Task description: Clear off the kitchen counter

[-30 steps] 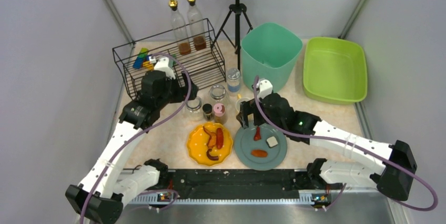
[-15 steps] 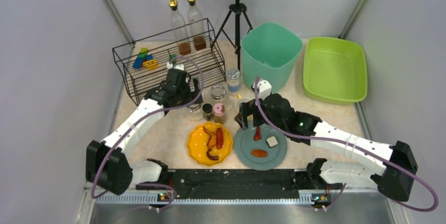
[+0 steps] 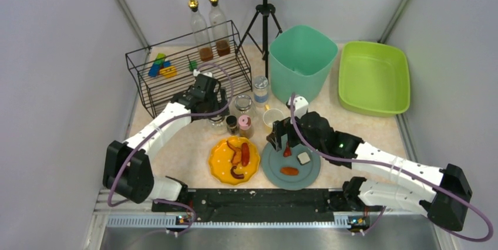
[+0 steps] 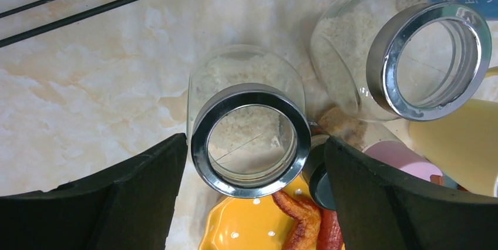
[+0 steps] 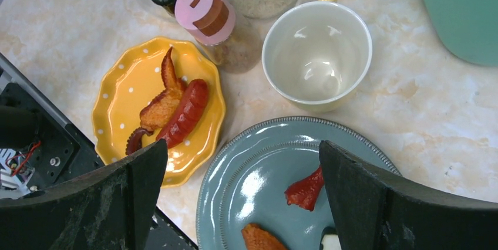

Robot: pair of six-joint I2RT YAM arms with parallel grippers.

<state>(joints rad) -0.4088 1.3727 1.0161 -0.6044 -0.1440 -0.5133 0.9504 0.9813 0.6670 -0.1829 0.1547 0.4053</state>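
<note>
Kitchen counter (image 4: pixel 88 97) beneath parted left fingers (image 4: pixel 141 197), glass jar (image 4: pixel 249 138) between them

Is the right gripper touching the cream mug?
Apart. The right wrist view shows the mug beyond the open right gripper, with bare counter and the blue plate rim between it and both fingers.

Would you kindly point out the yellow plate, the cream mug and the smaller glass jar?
yellow plate (image 5: pixel 120 103): right wrist view, bare left part of its surface.
cream mug (image 5: pixel 317 65): right wrist view, inside bottom.
smaller glass jar (image 4: pixel 251 138): left wrist view, centre of its lid.
</note>
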